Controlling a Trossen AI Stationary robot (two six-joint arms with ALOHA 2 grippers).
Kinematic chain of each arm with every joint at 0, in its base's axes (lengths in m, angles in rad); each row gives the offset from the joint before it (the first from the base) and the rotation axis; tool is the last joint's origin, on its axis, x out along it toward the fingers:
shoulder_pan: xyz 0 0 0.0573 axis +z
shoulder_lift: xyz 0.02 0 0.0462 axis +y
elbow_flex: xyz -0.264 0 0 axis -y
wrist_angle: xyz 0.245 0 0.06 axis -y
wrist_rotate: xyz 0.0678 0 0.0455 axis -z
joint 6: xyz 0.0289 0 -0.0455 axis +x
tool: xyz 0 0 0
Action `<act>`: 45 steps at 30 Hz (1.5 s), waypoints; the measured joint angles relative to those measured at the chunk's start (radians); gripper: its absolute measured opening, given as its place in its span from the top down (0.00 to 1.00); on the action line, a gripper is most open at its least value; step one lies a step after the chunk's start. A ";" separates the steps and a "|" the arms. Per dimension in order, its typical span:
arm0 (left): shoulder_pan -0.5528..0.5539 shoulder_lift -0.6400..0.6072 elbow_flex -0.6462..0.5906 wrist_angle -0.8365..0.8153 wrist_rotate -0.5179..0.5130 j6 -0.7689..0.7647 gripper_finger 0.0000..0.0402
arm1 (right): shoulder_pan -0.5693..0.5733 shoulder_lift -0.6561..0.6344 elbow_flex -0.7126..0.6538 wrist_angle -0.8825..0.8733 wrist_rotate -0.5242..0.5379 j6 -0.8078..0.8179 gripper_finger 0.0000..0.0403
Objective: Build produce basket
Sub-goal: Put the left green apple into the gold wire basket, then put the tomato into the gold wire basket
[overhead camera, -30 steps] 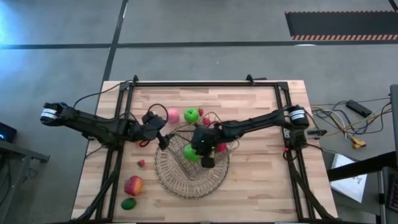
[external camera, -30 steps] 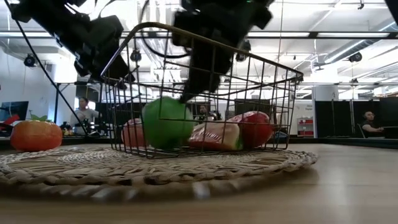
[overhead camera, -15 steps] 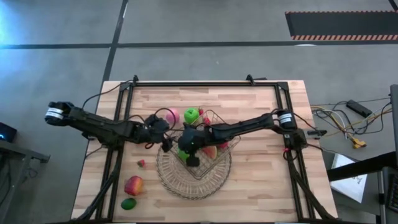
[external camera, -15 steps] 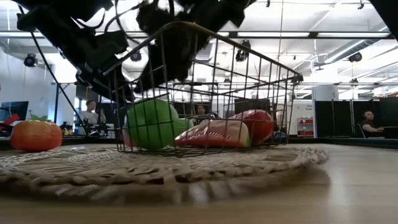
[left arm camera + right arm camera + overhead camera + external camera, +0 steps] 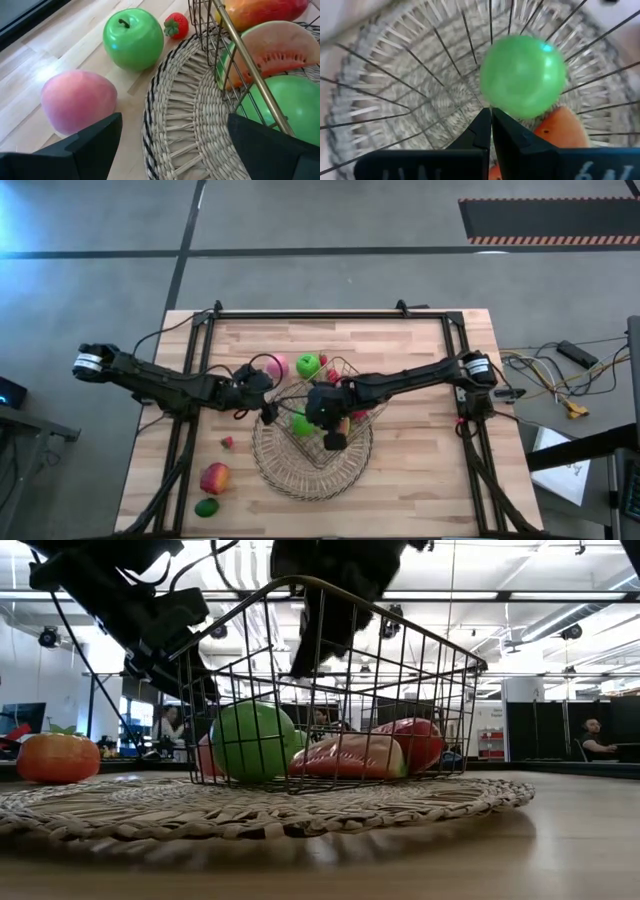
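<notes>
floor (image 5: 330, 230): grey concrete, dark seams | hazard-striped black mat (image 5: 548, 220): far right corner | table (image 5: 420, 470): pale wood planks, black frame | ceiling (image 5: 540, 615): strip lights, white beams | people (image 5: 592, 738): seated in the background

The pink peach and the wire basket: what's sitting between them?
In the left wrist view, between the pink peach and the wire basket lie bare wood and the rim of the round woven mat. The green apple sits beside that stretch.
</notes>
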 joint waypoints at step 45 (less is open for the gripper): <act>-0.067 -0.289 0.044 -0.663 -0.056 -0.447 0.14 | 0.311 -0.489 -0.869 0.974 0.751 0.167 0.98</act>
